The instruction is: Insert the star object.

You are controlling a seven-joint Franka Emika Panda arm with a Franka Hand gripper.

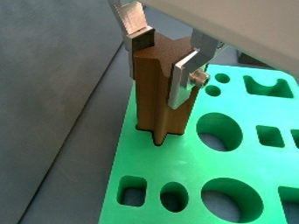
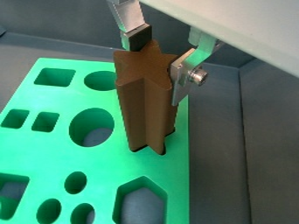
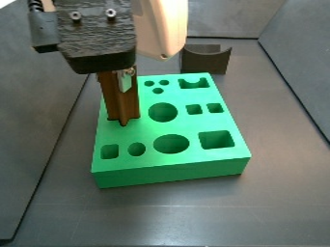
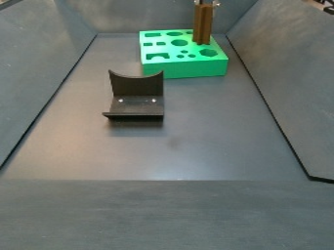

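Observation:
The star object [image 1: 158,96] is a tall brown ridged peg standing upright on the green block [image 1: 233,166], its lower end at a hole near the block's edge. It also shows in the other wrist view [image 2: 142,105] and in both side views [image 3: 123,101] [image 4: 205,21]. My gripper [image 1: 163,63] is over the peg's top, its silver fingers [image 2: 181,74] closed against the peg's sides. It shows from the other wrist side too [image 2: 159,61]. How deep the peg sits in the hole is hidden.
The green block [image 3: 194,164] [image 4: 209,63] has several round, square and other shaped holes. A dark curved block [image 3: 206,58] [image 4: 135,96] stands apart from it on the grey floor. Sloping grey walls surround the floor.

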